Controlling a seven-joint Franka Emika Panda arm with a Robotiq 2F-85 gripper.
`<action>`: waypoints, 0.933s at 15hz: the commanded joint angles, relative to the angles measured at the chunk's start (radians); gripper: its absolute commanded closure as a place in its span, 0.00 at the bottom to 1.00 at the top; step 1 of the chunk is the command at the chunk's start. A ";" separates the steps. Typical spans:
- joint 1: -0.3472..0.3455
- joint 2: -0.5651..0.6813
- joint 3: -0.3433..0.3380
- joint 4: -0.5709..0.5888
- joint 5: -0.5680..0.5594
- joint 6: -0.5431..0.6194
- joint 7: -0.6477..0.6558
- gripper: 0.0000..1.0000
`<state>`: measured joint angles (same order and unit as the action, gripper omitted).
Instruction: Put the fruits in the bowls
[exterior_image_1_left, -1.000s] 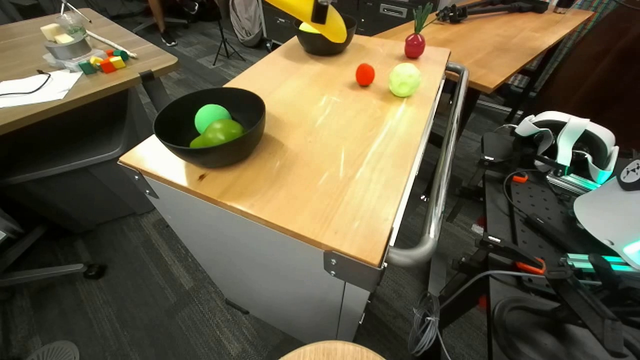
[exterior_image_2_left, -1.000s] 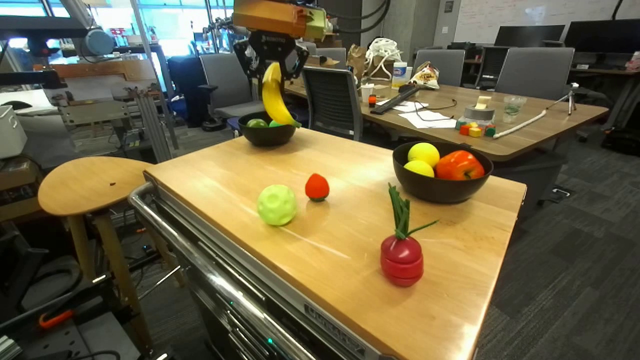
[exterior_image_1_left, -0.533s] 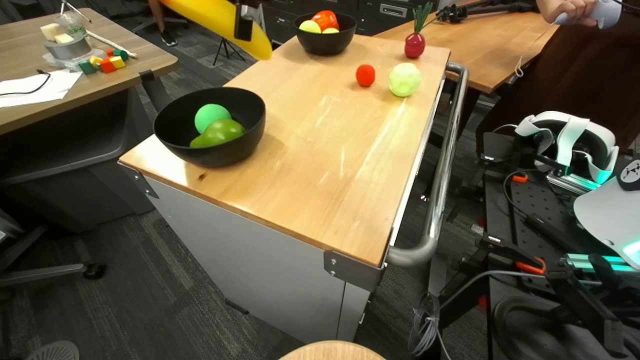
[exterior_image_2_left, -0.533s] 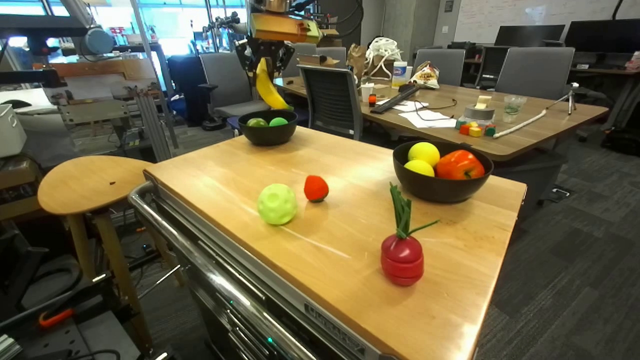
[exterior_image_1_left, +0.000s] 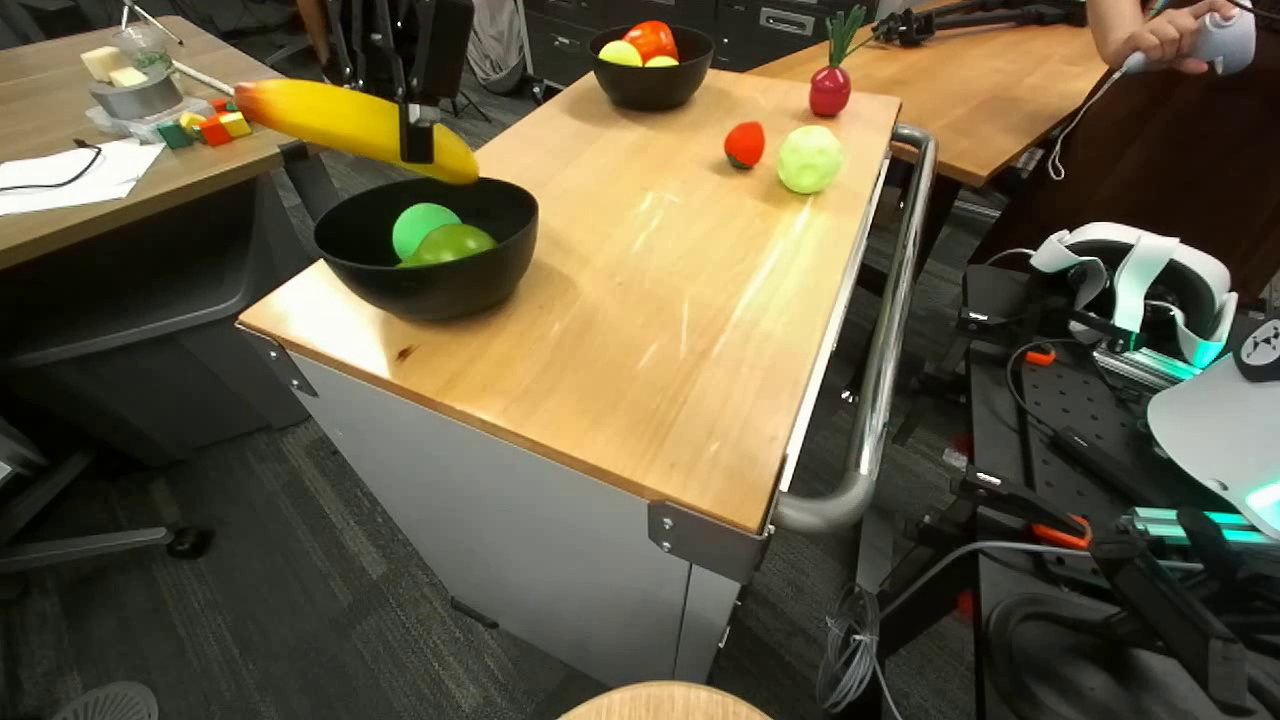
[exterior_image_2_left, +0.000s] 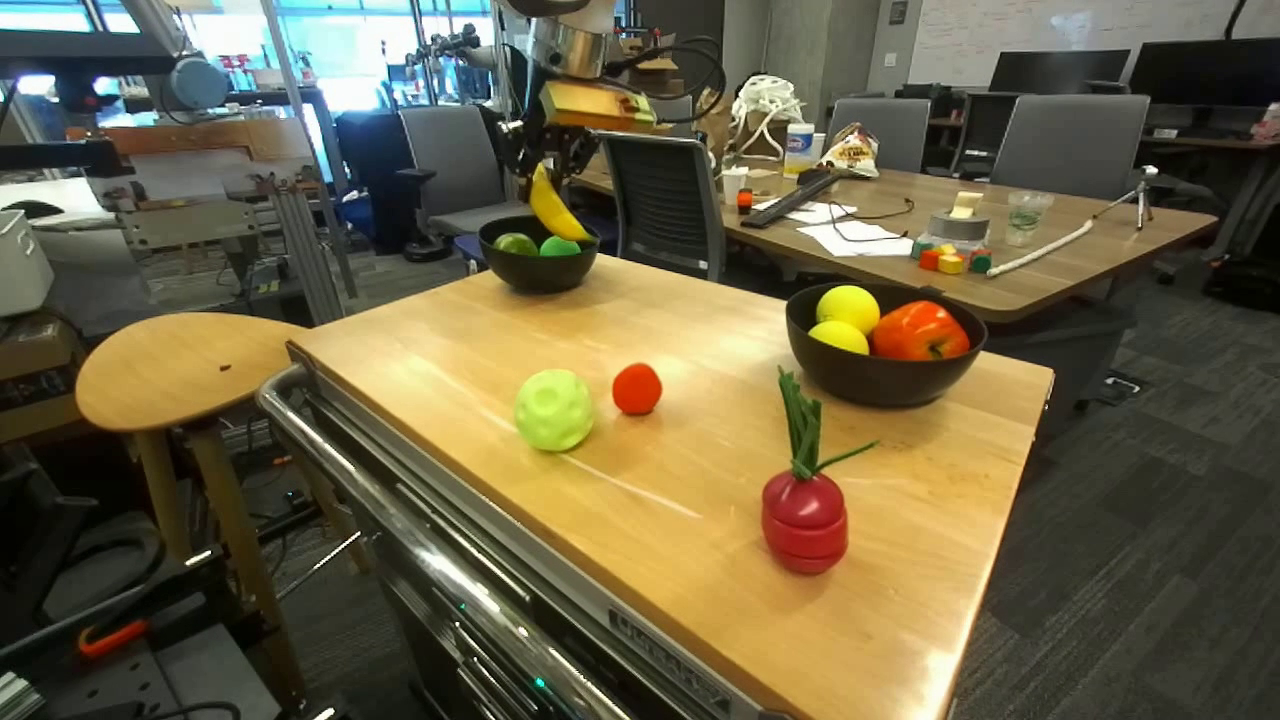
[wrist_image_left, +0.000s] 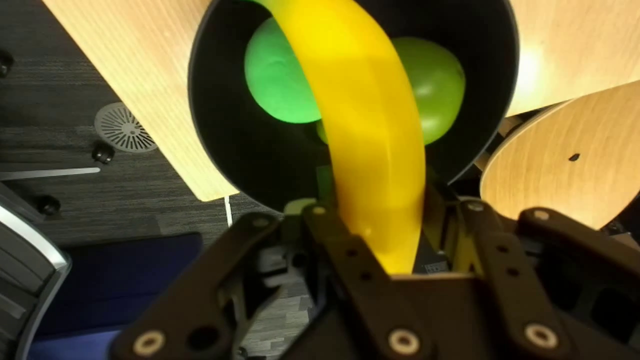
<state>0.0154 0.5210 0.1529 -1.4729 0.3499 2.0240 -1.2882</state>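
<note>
The banana (wrist_image_left: 370, 100) is clasped between the fingers of my gripper (wrist_image_left: 378, 195) and hangs tilted over the smaller-looking group of green fruits. Under it stands a black bowl (exterior_image_1_left: 430, 295) holding a green ball (wrist_image_left: 280, 75) and a glossy green fruit (wrist_image_left: 435, 87). The banana's lower end (exterior_image_2_left: 575, 232) overlaps that bowl's rim in an exterior view; whether they touch I cannot tell. A further black bowl (exterior_image_2_left: 880, 380) contains two yellow fruits (exterior_image_2_left: 848, 306) and a red one (exterior_image_2_left: 920, 330). Out on the tabletop sit a strawberry (exterior_image_2_left: 637, 388), a yellow-green ball (exterior_image_2_left: 553, 410) and a red leafy piece (exterior_image_2_left: 803, 520).
The wooden cart top (exterior_image_1_left: 620, 330) has a metal handle bar (exterior_image_1_left: 890, 350) along one side. A round stool (exterior_image_2_left: 180, 370) is close to the cart. A second table (exterior_image_2_left: 1080, 240) with loose items lies behind. A person's hand (exterior_image_1_left: 1165, 40) shows at an exterior view's edge.
My gripper has carried the banana across and down to the bowl with the green fruits. That bowl has shifted slightly. The strawberry has rolled a little and now lies turned differently.
</note>
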 joint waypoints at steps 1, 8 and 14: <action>-0.018 0.070 0.027 0.114 -0.009 -0.071 0.000 0.35; -0.010 0.033 0.019 0.054 -0.025 -0.070 0.036 0.00; -0.053 -0.184 -0.045 -0.062 -0.046 -0.078 0.347 0.01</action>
<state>-0.0034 0.4901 0.1300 -1.4293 0.3049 1.9536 -1.0459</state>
